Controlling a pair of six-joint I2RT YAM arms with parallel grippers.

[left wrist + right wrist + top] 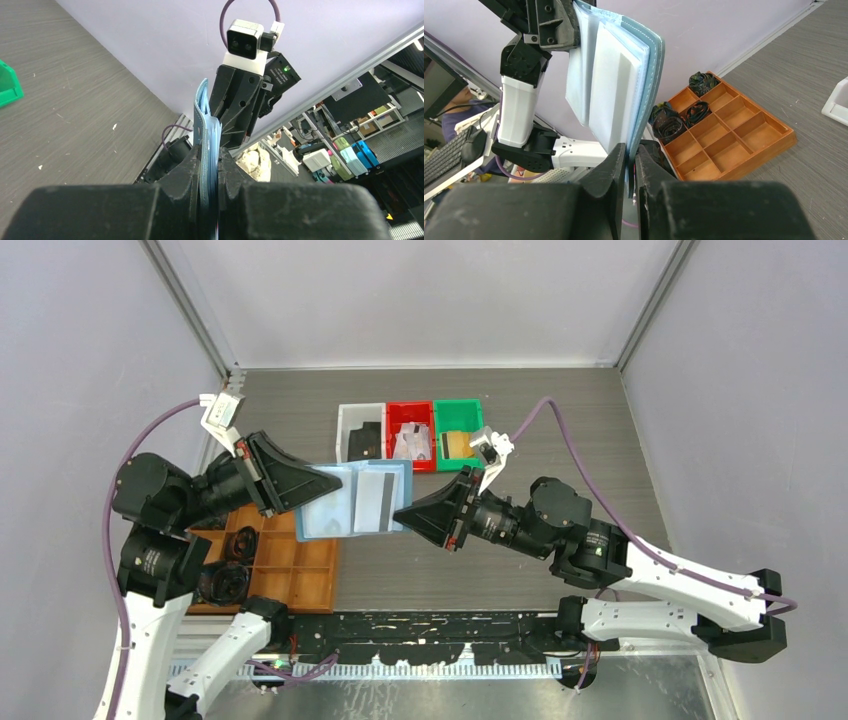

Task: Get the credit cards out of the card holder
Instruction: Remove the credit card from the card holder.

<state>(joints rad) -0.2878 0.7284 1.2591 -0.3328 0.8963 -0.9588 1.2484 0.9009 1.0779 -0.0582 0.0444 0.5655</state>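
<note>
The light blue card holder (330, 508) hangs open in the air between both arms, over the table's middle. A grey-white credit card (375, 496) with a dark stripe shows in its right half. My left gripper (303, 490) is shut on the holder's left edge; in the left wrist view the blue layers (204, 120) stand edge-on between its fingers (210, 162). My right gripper (402, 513) is shut on the right edge. In the right wrist view the holder (646, 75) rises from the jaws (630, 155), its pale inner pockets (606, 85) facing left.
White (361, 430), red (410, 435) and green (458, 428) bins stand in a row behind the holder, with cards inside. An orange-brown compartment tray (290, 570) holding dark coiled items lies at the near left, also in the right wrist view (729, 135).
</note>
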